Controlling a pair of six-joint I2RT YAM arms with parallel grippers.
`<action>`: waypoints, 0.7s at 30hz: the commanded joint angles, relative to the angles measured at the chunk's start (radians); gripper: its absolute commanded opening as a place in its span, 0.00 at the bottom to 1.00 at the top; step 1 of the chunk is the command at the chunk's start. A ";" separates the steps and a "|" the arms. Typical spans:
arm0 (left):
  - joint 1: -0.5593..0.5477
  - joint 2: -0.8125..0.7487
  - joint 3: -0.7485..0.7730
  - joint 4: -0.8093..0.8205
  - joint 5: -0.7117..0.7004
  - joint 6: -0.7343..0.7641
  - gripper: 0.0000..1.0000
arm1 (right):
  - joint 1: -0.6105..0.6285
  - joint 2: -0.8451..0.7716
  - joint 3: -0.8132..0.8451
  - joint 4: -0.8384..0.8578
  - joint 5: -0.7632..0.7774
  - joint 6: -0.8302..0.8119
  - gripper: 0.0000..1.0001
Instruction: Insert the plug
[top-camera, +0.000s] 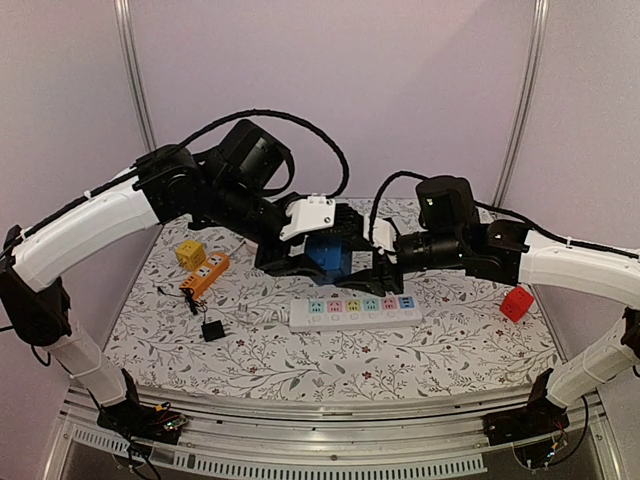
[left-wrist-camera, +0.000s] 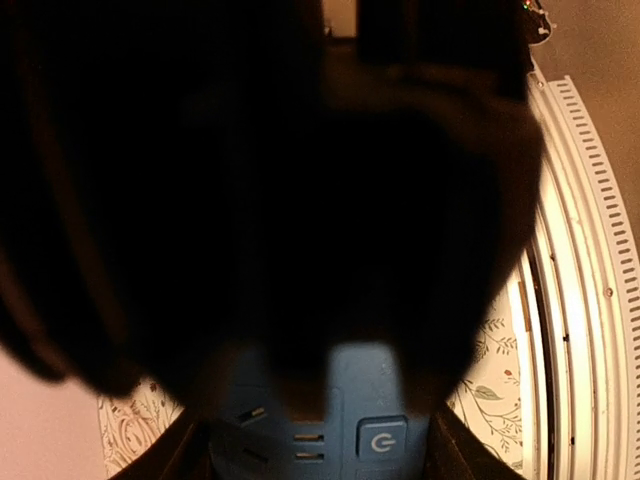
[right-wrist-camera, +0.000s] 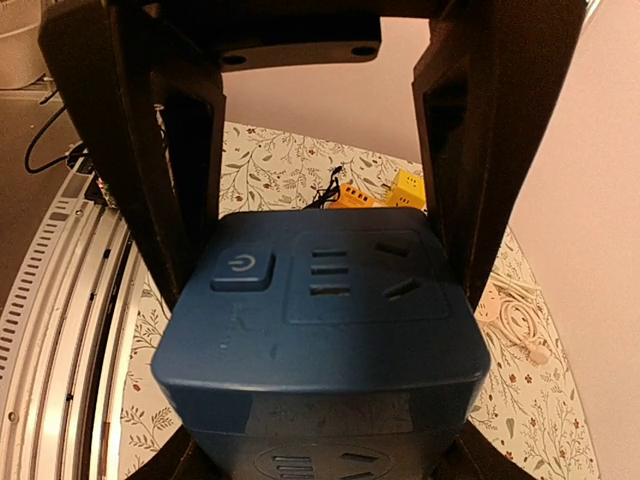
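I looked down from the top camera and saw both arms meet in the middle, above the desk (top-camera: 450, 350). The right pincer (top-camera: 365, 268) held the blue socket cube (top-camera: 328, 256). In its own camera the cube sat between black fingers (right-wrist-camera: 470, 230), which touched its two sides. The power button and the slots faced up.

The left pincer (top-camera: 322, 248) was at the same cube, coming from the other side. Its camera was nearly all dark, because something black sat very close to the lens. Only a bit of the cube showed at the bottom. That pincer was gripping the cube too.

The black plug (top-camera: 213, 330) lay flat on the desk with its thin wire. It was off to the left of the left pincer, well apart from it and closer to the arm bases. Neither pincer touched it.

The white power strip (top-camera: 355, 312) lay on the desk just in front of both pincers. An orange socket strip (top-camera: 205, 275) and a yellow cube (top-camera: 190, 252) lay left of the left pincer. A red cube (top-camera: 516, 303) sat right of the right pincer, well apart.
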 joint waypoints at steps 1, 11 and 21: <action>-0.018 0.020 -0.029 -0.002 -0.005 0.023 0.31 | 0.011 -0.054 0.010 0.098 -0.061 0.027 0.00; 0.064 0.036 -0.075 0.012 -0.005 -0.033 0.00 | -0.050 -0.080 -0.062 0.102 0.059 0.140 0.97; 0.146 0.235 -0.093 0.046 0.047 -0.015 0.00 | -0.344 -0.072 -0.220 0.087 -0.029 0.524 0.99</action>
